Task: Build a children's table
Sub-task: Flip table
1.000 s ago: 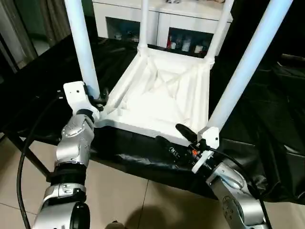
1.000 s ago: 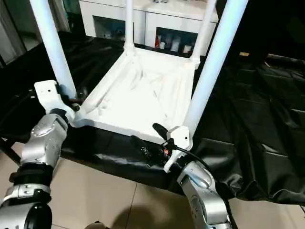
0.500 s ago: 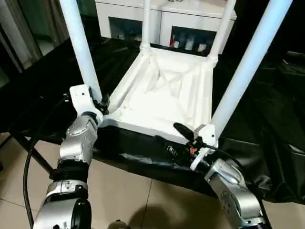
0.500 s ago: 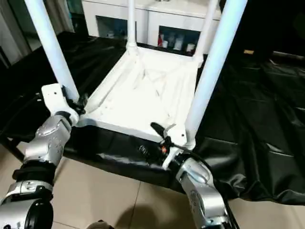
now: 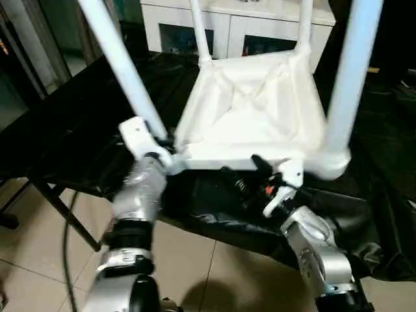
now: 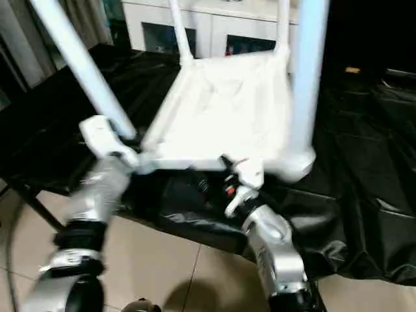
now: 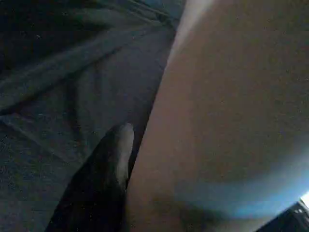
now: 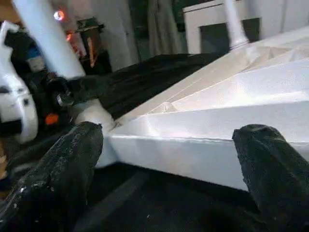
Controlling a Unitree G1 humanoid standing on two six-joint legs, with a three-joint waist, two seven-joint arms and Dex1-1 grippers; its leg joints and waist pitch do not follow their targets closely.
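The children's table (image 5: pixel 253 110) lies upside down on the black-covered bench, its four white legs pointing up. My left gripper (image 5: pixel 162 142) is at the near-left corner, shut on the foot of the near-left leg (image 5: pixel 120 62). In the left wrist view one black finger (image 7: pixel 108 169) presses against that leg (image 7: pixel 222 121). My right gripper (image 5: pixel 250 175) stands open at the top's near edge, left of the near-right leg (image 5: pixel 348 71). In the right wrist view its fingers (image 8: pixel 63 169) are wide apart, with the white edge (image 8: pixel 193 145) just beyond them.
A white cabinet (image 5: pixel 247 26) with glass doors stands behind the bench. Black sheeting (image 5: pixel 78 110) drapes over the bench edge toward me. A dark stand leg (image 5: pixel 65 214) slants down to the tiled floor (image 5: pixel 214 273) at the left.
The whole picture has shifted with the head. My left gripper's fingers have closed in on the near-left leg. The table's near edge now sits further right. The right gripper stays open.
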